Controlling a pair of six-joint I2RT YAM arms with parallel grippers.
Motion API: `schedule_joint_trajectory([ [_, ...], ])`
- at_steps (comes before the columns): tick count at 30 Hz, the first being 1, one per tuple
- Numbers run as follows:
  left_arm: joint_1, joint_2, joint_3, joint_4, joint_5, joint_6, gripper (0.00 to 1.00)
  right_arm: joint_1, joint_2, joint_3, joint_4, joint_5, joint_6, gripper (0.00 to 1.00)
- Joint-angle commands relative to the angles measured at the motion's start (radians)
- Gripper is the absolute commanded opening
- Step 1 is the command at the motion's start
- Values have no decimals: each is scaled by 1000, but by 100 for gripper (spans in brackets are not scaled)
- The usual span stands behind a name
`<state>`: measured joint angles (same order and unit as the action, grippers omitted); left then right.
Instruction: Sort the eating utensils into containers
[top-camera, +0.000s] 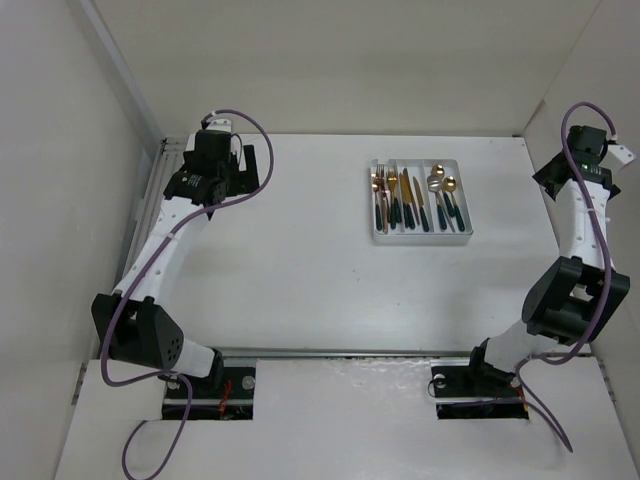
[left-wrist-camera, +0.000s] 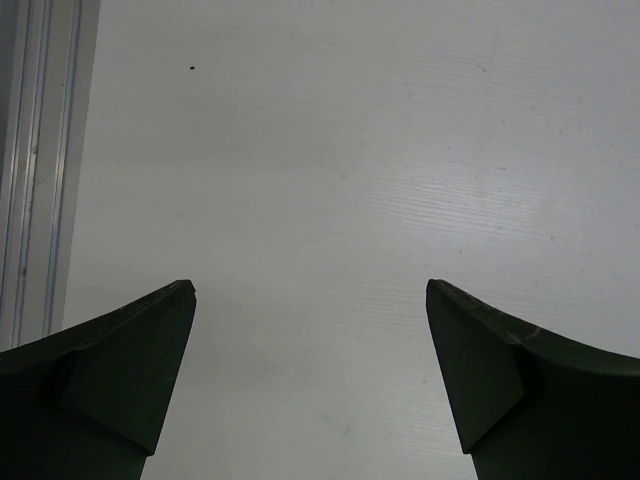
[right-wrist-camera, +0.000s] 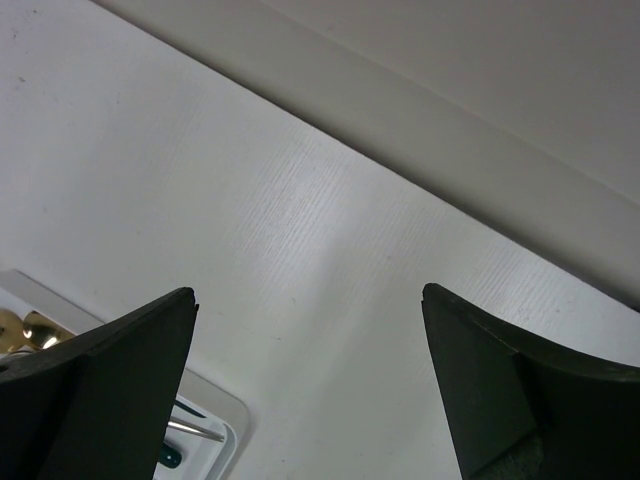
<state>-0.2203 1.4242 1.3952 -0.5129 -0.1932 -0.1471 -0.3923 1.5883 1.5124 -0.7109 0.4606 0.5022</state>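
Observation:
The white three-compartment tray lies at the back right of the table. Several gold, copper and dark-handled utensils lie inside it, sorted lengthwise, with spoons in the right compartment. My left gripper hovers at the back left, far from the tray. In the left wrist view, the left gripper is open over bare table. My right gripper sits at the far right edge, right of the tray. In the right wrist view, the right gripper is open and empty. The tray's corner and a gold utensil show at lower left.
White walls enclose the table on the left, back and right. A metal rail runs along the left edge next to the left gripper. The wall base lies close behind the right gripper.

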Motion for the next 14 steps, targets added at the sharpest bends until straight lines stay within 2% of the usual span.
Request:
schedule_joint_trajectory([
  [1,6,-45,-7,20,-17,4,100,-3,-34,29,-4,12,7,99],
  [14,6,-54,-16,20,-17,4,100,-3,-68,8,13,-23,-24,99],
])
